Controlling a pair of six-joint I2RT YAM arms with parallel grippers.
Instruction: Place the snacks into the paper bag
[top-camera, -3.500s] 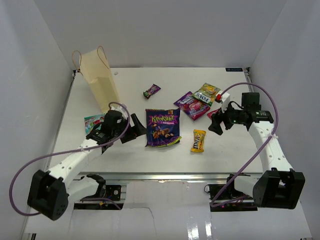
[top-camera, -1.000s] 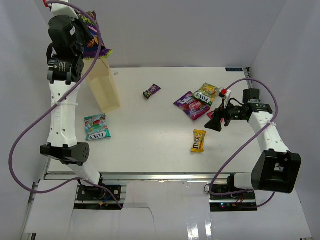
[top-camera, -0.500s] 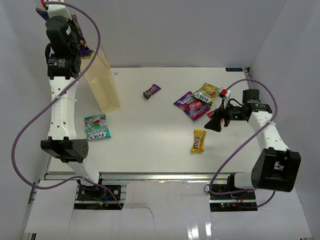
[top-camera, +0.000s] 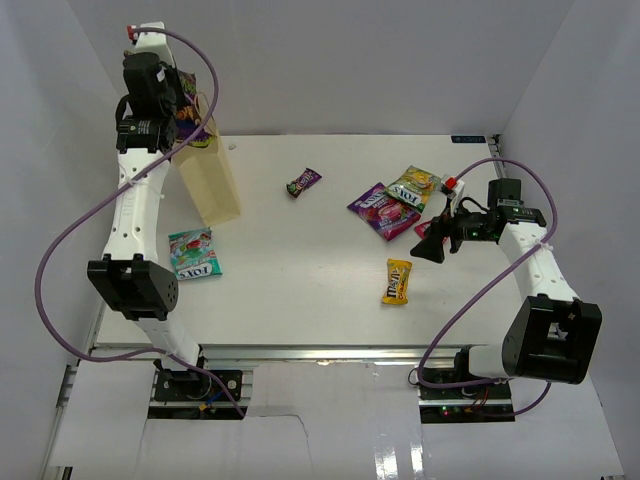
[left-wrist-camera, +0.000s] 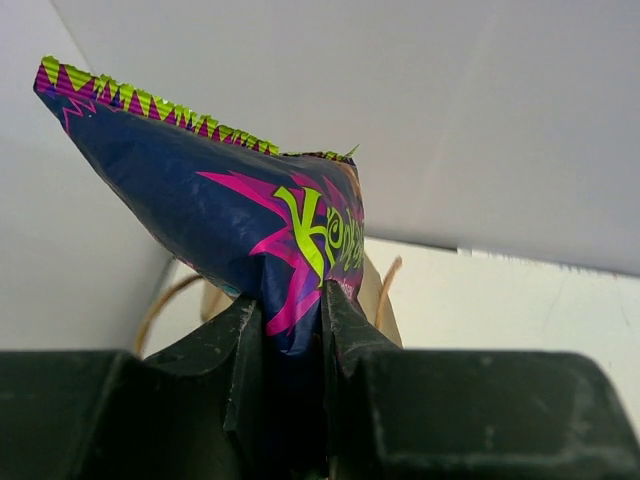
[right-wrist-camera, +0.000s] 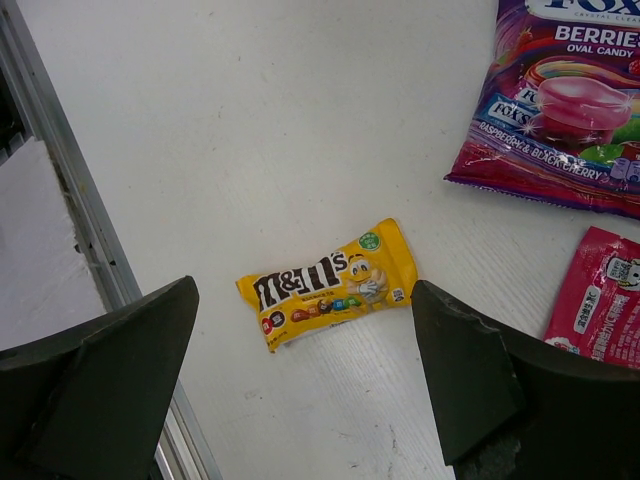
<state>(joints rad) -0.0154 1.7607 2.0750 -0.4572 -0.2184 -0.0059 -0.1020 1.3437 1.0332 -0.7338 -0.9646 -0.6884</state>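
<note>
The paper bag (top-camera: 208, 175) stands upright at the table's back left. My left gripper (top-camera: 172, 95) is raised just above its mouth and shut on the large purple snack packet (top-camera: 188, 105). In the left wrist view the packet (left-wrist-camera: 250, 220) sticks up from between the shut jaws of the gripper (left-wrist-camera: 292, 320), with the bag's handles (left-wrist-camera: 385, 285) behind it. My right gripper (top-camera: 432, 245) hangs open over the table. In its wrist view the yellow packet (right-wrist-camera: 330, 283) lies flat between the spread fingers (right-wrist-camera: 470, 370).
Loose on the table lie a teal packet (top-camera: 193, 253), a small dark purple one (top-camera: 303, 182), a green-yellow one (top-camera: 413, 187), a purple-pink one (top-camera: 384, 210) and a red-pink one (right-wrist-camera: 605, 295). The metal rail (right-wrist-camera: 60, 200) marks the table's near edge.
The left arm lifted the large purple packet off the table, then over the last second swung it left and back right, lower, over the bag's mouth. The right arm barely moved.
</note>
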